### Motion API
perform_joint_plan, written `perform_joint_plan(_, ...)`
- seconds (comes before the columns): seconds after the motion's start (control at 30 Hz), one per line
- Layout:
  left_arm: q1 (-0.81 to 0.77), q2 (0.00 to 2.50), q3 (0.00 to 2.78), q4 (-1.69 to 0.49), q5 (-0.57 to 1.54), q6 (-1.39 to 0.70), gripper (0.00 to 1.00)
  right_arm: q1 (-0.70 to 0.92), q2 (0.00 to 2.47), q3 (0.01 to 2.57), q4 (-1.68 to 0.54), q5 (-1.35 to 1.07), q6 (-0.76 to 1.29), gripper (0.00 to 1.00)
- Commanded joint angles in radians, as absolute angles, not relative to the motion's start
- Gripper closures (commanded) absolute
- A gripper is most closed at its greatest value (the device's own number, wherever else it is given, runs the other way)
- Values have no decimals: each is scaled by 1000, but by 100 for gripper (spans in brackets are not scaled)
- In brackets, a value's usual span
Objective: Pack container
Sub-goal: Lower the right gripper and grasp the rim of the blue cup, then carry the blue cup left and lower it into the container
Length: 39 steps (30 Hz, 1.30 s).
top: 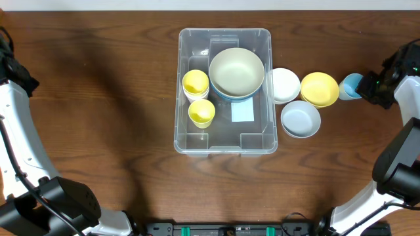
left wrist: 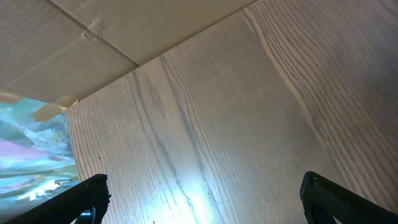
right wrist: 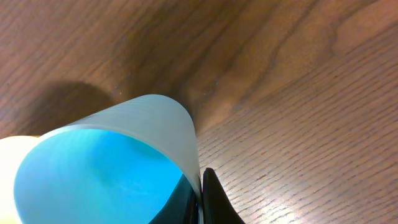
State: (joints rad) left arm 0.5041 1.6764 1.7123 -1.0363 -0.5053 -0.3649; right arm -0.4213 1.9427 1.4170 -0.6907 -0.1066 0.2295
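The dark wooden desk (top: 98,98) carries the container (top: 223,134) at centre and, just right of it, a white bowl (top: 284,84), yellow bowl (top: 319,89) and pale blue bowl (top: 301,118).

Between blue cup (top: 351,86) and container (top: 178,98) stand white bowl (top: 285,85) and yellow bowl (top: 319,89).

There is one clear rectangular plastic bin (top: 226,139). Round plastic bowls number five: a cream bowl (top: 236,71) nested over a blue-rimmed bowl (top: 226,98) inside the bin, and, at the bin's three o'clock, a white bowl (top: 285,84), a yellow bowl (top: 319,88) and a pale grey-blue bowl (top: 300,118). Plastic cups number four: a yellow cup (top: 195,82) nested in a white cup, a second yellow cup (top: 201,113), a light blue cup (top: 351,84).
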Motion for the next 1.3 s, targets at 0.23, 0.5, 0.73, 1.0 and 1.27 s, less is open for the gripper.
perform_joint_plan(0.23,508,1684,1716,-1038,-524,-360,2,-422,1880,1473,-793,-183,227,99)
perform_joint_plan(0.5,508,1684,1716,-1038,-524,-360,2,-363,1645,1561,-973,-184,219,99)
perform_joint_plan(0.73,508,1684,1716,-1038,-524,-360,2,-170,1420,1575,-1054,-185,208,99)
perform_joint_plan(1.0,508,1684,1716,-1039,-524,-360,2,222,1359,1573,-1083,-181,204,98)
perform_joint_plan(1.27,508,1684,1716,-1038,-524,-360,2,535,1488,1572,-1021,-109,204,96)
